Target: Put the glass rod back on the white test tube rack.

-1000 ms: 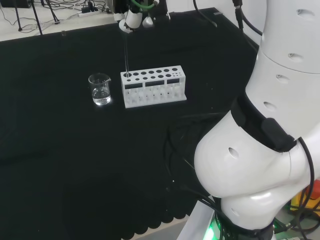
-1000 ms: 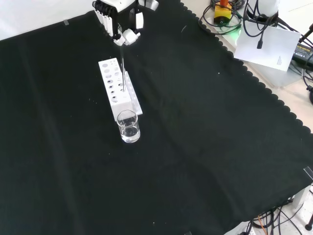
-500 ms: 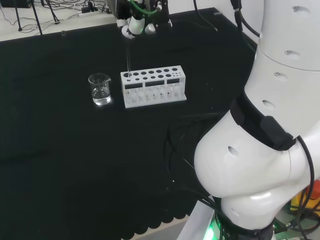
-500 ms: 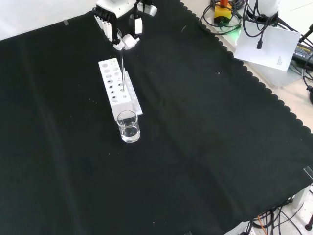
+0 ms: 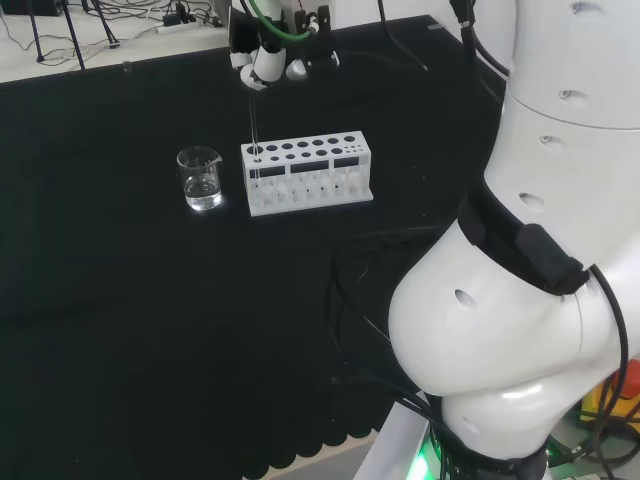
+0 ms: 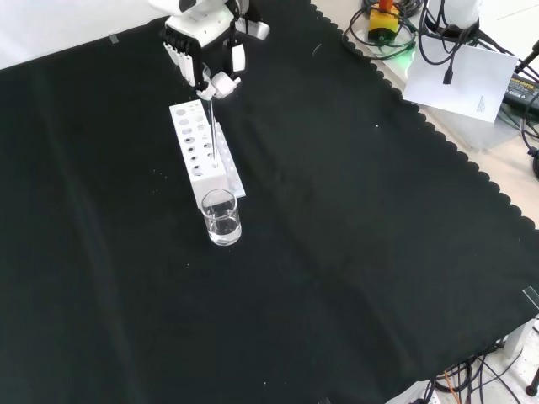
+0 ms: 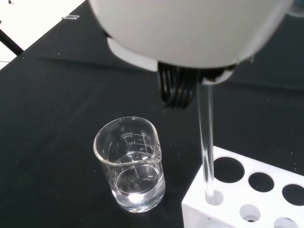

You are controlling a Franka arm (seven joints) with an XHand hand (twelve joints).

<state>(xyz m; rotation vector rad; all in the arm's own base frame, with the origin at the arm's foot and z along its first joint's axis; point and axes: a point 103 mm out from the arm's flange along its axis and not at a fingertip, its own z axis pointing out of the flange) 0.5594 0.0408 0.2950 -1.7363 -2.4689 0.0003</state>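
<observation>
Head view: the hand (image 5: 265, 62) hangs near the tabletop's far edge, above the left end of the white test tube rack (image 5: 306, 172), its fingers pinching the top of the glass rod (image 5: 254, 112). The rod stands upright with its lower tip in a corner hole at that end. A beaker (image 5: 200, 178) stands just beside the rack.

Front view: the hand (image 6: 202, 44) holds the rod (image 6: 210, 126) over the rack (image 6: 202, 162), the tip reaching a hole near the end closest to the beaker (image 6: 221, 217).

Wrist view: the rod (image 7: 206, 137) has plainly entered a small corner hole of the rack (image 7: 247, 199).

Judged so, insertion has begun; lowering it fully and letting go are left.
</observation>
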